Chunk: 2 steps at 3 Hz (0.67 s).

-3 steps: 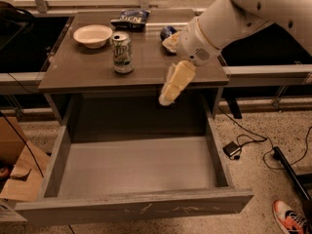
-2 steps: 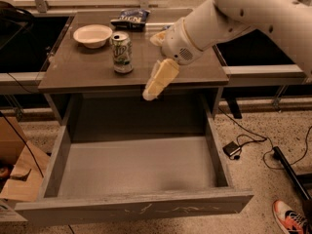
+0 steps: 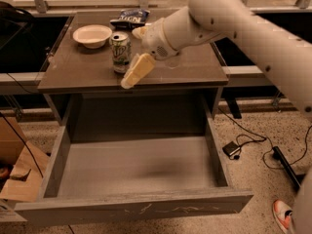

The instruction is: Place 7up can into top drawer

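Top drawer [image 3: 136, 167] pulled out toward the near side, below the surface [image 3: 87, 69].
Gripper [image 3: 133, 57] over the surface's near edge, jaws spread, pinching nothing; 7up can [image 3: 120, 52] upright on the surface, just left of them.

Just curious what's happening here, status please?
Gripper open, beside 7up can. Can upright on tabletop, not grasped. Top drawer open below. Bowl nearby, not blocking.

Single view, close and high before the surface [image 3: 195, 72], looking down over its front edge into the top drawer [image 3: 141, 165]; hand [image 3: 134, 57] near that edge.
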Each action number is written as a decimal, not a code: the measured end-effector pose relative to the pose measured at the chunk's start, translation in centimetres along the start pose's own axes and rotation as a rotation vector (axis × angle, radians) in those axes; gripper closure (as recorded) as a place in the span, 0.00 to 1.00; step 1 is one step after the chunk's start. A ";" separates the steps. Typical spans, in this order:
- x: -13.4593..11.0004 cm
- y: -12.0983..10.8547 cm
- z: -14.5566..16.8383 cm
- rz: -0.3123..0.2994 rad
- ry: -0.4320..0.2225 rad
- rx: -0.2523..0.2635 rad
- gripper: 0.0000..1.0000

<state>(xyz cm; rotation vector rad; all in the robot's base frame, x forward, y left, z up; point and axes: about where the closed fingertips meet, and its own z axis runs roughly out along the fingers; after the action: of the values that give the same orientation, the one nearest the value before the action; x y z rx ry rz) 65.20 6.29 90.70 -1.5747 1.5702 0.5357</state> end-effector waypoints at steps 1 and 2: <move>0.2 -2.4 2.5 0.005 -0.051 0.001 0.00; 0.4 -4.8 4.2 0.013 -0.104 0.000 0.00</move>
<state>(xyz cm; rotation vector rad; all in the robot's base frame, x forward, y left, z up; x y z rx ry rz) 70.89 8.79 89.21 -1.5141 1.5031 0.6148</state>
